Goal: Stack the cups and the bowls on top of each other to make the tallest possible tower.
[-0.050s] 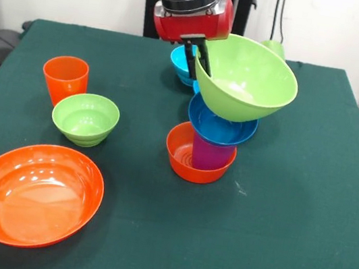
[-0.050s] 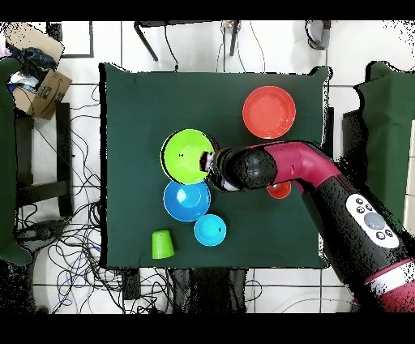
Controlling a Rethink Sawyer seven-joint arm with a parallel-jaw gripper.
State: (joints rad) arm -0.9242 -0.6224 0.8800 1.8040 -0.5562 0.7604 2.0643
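Tower-building here has reached its fourth layer. Going left to right in the front view: a large orange bowl (image 1: pixel 34 195) lies at the table's (image 1: pixel 300 235) near left corner, an orange cup (image 1: pixel 65 78) stands upright beyond it near the left edge, and a small lime green bowl (image 1: pixel 86 118) sits just beside that cup. Mid-table stands the tower (image 1: pixel 211 139): a small orange bowl (image 1: pixel 183 157) at the base, a purple cup (image 1: pixel 210 154) in it, a blue bowl (image 1: pixel 220 126) on the cup. Above it the pincer (image 1: pixel 198 57) is clenched on the rim of a large lime green bowl (image 1: pixel 246 79), which hangs tilted over the blue bowl. Behind, a light blue bowl (image 1: pixel 179 61) rests near the far edge.

The green bowl looks off-centre toward the right, so a good placement likely means levelling it, centring its base over the blue bowl, lowering gently until it seats, then releasing without dragging the rim sideways. The narrow cup makes the stack prone to tipping.
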